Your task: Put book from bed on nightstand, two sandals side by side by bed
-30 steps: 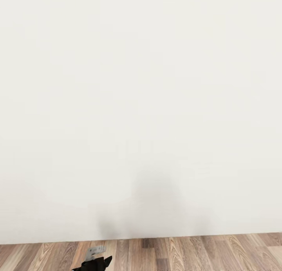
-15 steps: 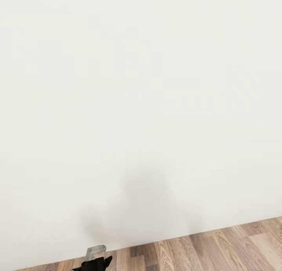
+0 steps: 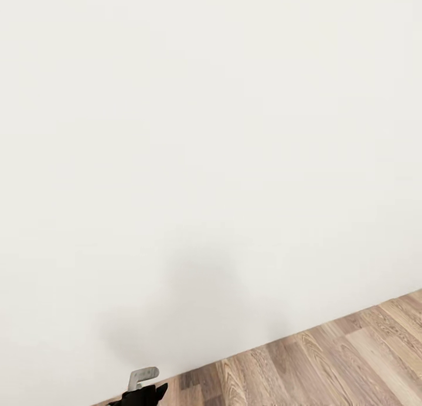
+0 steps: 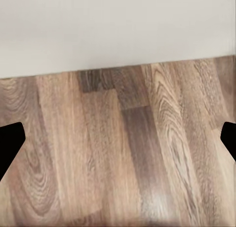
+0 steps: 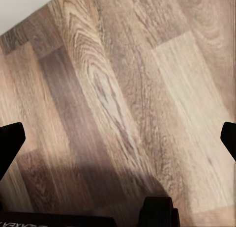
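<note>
White wall (image 3: 211,130) across nearly all of the head view, with a wedge of wood-plank floor (image 3: 351,359) rising toward the right and a soft grey shadow (image 3: 199,312) low on the paint. Looks like a bare edge of the bedroom, faced at a slant and close up. Left gripper (image 4: 118,138) pointed down at the planks where they meet the wall, fingertips (image 4: 11,138) spread wide with nothing between them. Right gripper (image 5: 118,138) likewise over bare floor, fingertips (image 5: 10,141) far apart and empty, with a dark part of the robot (image 5: 157,212) at the frame edge. Cannot tell from here where the book, the bed, the nightstand or the sandals lie, so probably a stretch of travel and none of the task judged done. Worth planning the holds anyway. Book likely light, thin and bendy, best pinched near the spine or at a free edge, pressing one finger into the soft mattress to get under it, and expect it to sag if held by a corner. Sandals likely light, rubbery and floppy, so take each across the sole edge or by the strap, one at a time, and set them down flat so that they stay parallel
</note>
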Robot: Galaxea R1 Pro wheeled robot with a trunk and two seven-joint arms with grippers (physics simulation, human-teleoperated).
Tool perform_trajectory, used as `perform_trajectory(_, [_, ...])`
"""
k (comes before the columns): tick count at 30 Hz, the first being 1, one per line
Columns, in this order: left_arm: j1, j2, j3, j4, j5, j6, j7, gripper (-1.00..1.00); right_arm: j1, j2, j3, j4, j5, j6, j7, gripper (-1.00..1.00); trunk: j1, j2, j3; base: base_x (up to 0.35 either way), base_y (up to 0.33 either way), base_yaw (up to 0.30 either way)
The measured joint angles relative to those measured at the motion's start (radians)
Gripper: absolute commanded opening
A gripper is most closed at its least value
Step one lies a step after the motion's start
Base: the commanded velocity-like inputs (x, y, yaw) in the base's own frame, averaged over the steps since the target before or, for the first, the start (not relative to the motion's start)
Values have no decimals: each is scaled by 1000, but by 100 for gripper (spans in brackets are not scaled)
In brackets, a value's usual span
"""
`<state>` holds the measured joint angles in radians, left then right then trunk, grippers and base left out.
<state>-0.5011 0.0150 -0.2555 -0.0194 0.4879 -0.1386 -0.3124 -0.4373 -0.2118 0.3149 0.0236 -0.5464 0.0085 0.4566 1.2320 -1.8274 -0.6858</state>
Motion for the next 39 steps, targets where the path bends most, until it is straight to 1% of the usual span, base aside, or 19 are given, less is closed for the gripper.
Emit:
perform_trajectory(23, [0, 0, -1, 0, 0, -1, 0, 100, 0, 0, 0, 0, 0, 1, 0, 100, 0, 0, -10, 1, 0, -235])
perform_trajectory(30, [0, 0, -1, 0, 0, -1, 0, 100, 0, 0, 0, 0, 0, 0, 0, 100, 0, 0, -13, 214, 0, -235])
perform_trajectory(39, [0, 0, -1, 0, 0, -1, 0, 100, 0, 0, 0, 0, 0, 0, 0, 100, 0, 0, -17, 36, 0, -235])
